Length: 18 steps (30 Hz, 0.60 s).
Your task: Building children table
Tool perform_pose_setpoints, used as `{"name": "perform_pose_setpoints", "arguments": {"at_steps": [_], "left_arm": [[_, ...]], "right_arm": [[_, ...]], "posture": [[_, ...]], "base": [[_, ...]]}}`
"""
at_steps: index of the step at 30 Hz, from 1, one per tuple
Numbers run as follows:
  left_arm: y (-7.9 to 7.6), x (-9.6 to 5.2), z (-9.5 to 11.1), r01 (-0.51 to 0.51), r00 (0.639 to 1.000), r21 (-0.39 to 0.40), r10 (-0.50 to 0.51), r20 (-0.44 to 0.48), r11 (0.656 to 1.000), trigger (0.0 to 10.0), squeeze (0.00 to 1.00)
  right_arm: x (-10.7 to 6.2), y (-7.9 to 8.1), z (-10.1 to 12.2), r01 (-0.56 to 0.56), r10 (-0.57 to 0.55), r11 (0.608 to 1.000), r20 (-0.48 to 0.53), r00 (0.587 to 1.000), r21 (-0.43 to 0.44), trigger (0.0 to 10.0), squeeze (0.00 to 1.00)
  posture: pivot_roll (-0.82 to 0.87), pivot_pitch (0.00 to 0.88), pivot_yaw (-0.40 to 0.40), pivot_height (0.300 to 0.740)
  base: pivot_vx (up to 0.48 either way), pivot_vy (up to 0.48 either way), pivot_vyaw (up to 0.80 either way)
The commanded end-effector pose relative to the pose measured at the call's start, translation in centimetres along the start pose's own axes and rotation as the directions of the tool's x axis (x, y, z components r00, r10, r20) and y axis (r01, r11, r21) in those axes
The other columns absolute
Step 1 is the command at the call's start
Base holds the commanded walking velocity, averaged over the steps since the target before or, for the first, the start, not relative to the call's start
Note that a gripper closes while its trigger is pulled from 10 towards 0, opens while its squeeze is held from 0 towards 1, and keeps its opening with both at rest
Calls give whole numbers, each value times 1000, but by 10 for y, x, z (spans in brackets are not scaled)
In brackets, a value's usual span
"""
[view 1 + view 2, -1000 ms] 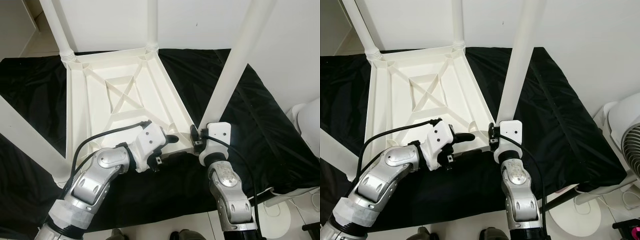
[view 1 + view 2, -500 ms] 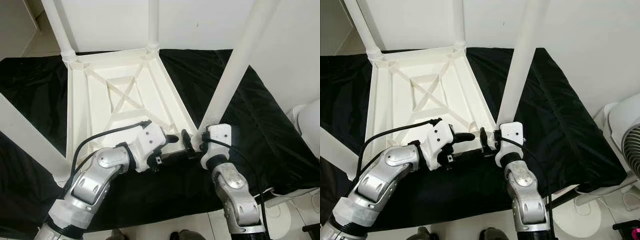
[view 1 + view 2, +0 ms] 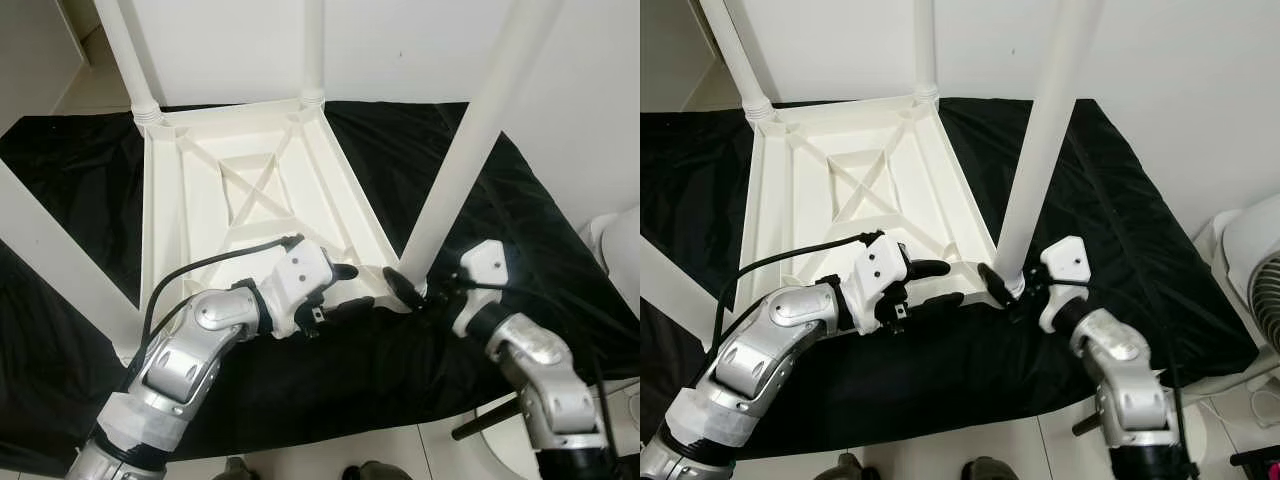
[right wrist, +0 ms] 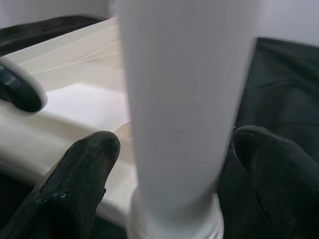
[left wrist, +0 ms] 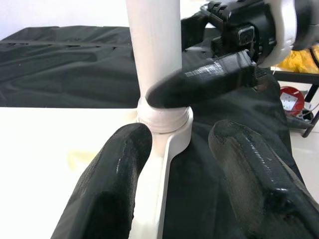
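Leg-seating step: the right claw (image 3: 1012, 293) straddles the near table leg (image 3: 1040, 160) at its socket, apparently unclenched, while the spread left claw (image 3: 345, 290) brackets the upturned tabletop (image 3: 200, 200) rim; next, clench and twist home.

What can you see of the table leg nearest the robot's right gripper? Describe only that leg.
The table leg is a smooth white plastic-looking tube, standing upright with a slight lean in the near right corner socket of the upturned tabletop. A ringed collar sits at its base. The right gripper straddles that base with fingers open.
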State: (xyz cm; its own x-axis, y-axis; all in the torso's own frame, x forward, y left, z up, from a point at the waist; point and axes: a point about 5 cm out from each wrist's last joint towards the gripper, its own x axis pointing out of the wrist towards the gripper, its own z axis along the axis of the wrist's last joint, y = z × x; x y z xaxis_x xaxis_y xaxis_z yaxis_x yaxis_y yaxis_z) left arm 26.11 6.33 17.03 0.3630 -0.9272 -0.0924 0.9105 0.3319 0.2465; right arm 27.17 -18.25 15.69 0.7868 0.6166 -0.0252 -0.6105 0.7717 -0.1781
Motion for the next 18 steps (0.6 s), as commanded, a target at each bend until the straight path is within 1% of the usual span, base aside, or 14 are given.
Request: {"name": "perform_pose_setpoints", "arguments": {"at_steps": [1, 2, 6, 10, 11, 12, 13, 15, 16, 18], "left_arm": [[1, -1, -2, 7, 1000, -10, -7, -8, 1000, 10000, 0], [1, -1, -1, 9, 1000, -9, -9, -9, 1000, 10000, 0], [1, -1, -1, 13, 1000, -4, -13, -9, 1000, 10000, 0], [3, 0, 0, 6, 1000, 1, -6, -8, 1000, 10000, 0], [3, 0, 1, 3, 1000, 1, -3, -5, 1000, 10000, 0], [2, 0, 1, 2, 1000, 2, -2, -5, 1000, 10000, 0], [2, 0, 0, 2, 1000, 2, -2, -5, 1000, 10000, 0], [1, 1, 0, 2, 1000, 3, -2, -6, 1000, 10000, 0], [1, 0, 0, 0, 1000, 2, 0, -4, 1000, 10000, 0], [1, 0, 1, -6, 1000, 0, 6, -2, 1000, 10000, 0]], "right_arm": [[2, -4, -4, -48, 48, 999, 0, 999, 3, 10000, 0], [6, -9, -5, -72, 72, 997, -5, 997, -4, 10000, 0], [12, -11, -7, -111, 110, 994, -18, 994, -23, 10000, 0], [27, -12, -12, -205, 204, 979, -46, 978, -20, 10000, 0], [34, -12, -15, -239, 236, 970, -62, 970, -38, 8941, 0], [36, -12, -17, -243, 240, 969, -70, 968, -50, 7451, 0], [38, -12, -17, -246, 242, 968, -72, 968, -49, 2392, 0], [40, -12, -18, -246, 243, 968, -72, 967, -43, 2392, 0], [41, -13, -19, -252, 248, 967, -71, 966, -44, 0, 0], [42, -13, -20, -262, 259, 964, -70, 963, -44, 0, 0]], "posture": [[-127, 55, 34, 740], [-125, 54, 34, 740], [-120, 53, 32, 740], [-112, 47, 27, 740], [-109, 46, 25, 740], [-109, 46, 25, 740], [-103, 43, 17, 740], [-103, 43, 17, 740], [-103, 43, 17, 740], [-97, 43, 9, 740]], "base": [[0, 0, 0], [0, 0, 0], [0, 0, 0], [0, 0, 0], [0, 0, 0], [0, 0, 0], [0, 0, 0], [0, 0, 0], [0, 0, 0], [0, 0, 0]]}}
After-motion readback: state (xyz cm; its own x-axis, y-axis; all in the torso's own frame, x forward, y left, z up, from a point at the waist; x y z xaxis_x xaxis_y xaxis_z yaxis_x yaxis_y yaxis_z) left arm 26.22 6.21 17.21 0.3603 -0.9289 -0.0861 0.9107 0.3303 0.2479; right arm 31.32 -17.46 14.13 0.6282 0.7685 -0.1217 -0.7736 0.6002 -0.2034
